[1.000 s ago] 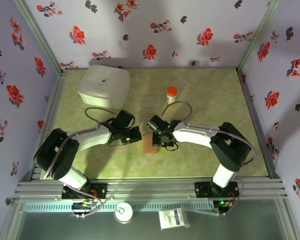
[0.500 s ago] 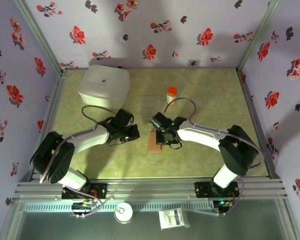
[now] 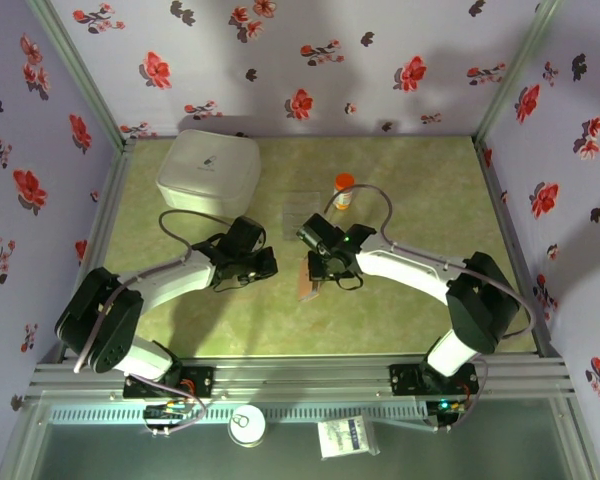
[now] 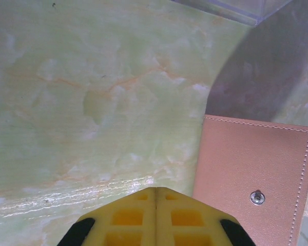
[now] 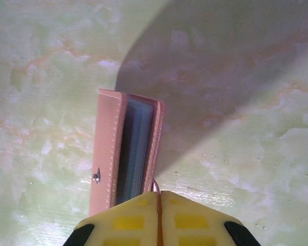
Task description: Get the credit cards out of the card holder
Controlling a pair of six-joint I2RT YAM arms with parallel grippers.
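Note:
The card holder (image 5: 107, 154), brown with a metal snap, stands on its long edge on the table, its two covers parted a little. Blue-grey layers (image 5: 136, 146) show in the gap; I cannot tell the credit cards from the lining. My right gripper (image 5: 158, 193) is shut on a thin brown edge of the card holder's right cover. In the top view the right gripper (image 3: 316, 272) sits just above the tilted card holder (image 3: 304, 287). My left gripper (image 4: 155, 190) is shut and empty, just left of the card holder (image 4: 246, 169), and it is (image 3: 269, 265) level with the holder in the top view.
A large white lidded box (image 3: 208, 172) stands at the back left. A clear plastic tray (image 3: 302, 208) lies behind the grippers, its corner (image 4: 231, 7) near the right gripper. A small orange-capped bottle (image 3: 343, 189) stands beside the tray.
The right gripper has risen and moved toward the back, pulling the card holder from lying flat up onto its edge. The left gripper has shifted slightly back and stays shut.

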